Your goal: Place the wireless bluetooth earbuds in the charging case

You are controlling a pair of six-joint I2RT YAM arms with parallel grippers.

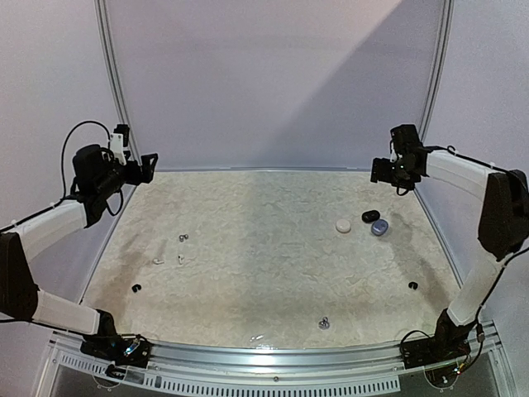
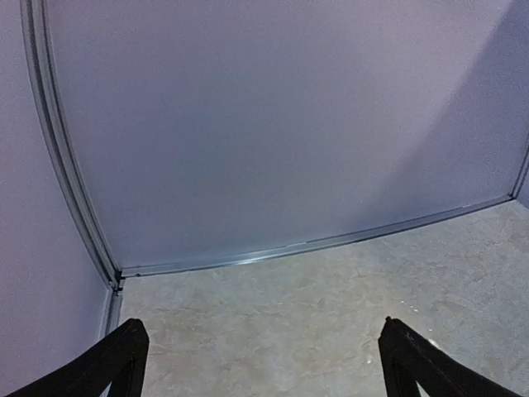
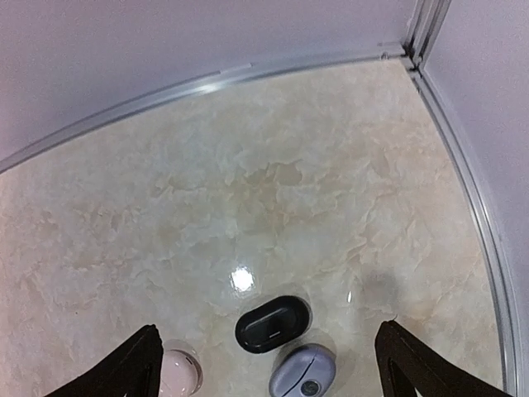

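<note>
Tiny silvery-grey earbud (image 1: 324,323), alone up front.

earbuds (image 1: 180,259): scattered loose | cases (image 1: 370,216): white, black, blue-grey, clustered right

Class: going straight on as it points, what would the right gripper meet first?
Probably the black case, centred ahead of the right gripper in its wrist view, or the table beside it; depth is unclear.

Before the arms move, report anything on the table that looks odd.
The buds lie scattered: the left black bud and right black bud sit far apart, and a silvery bud lies alone by the near edge, all away from the cases.
</note>
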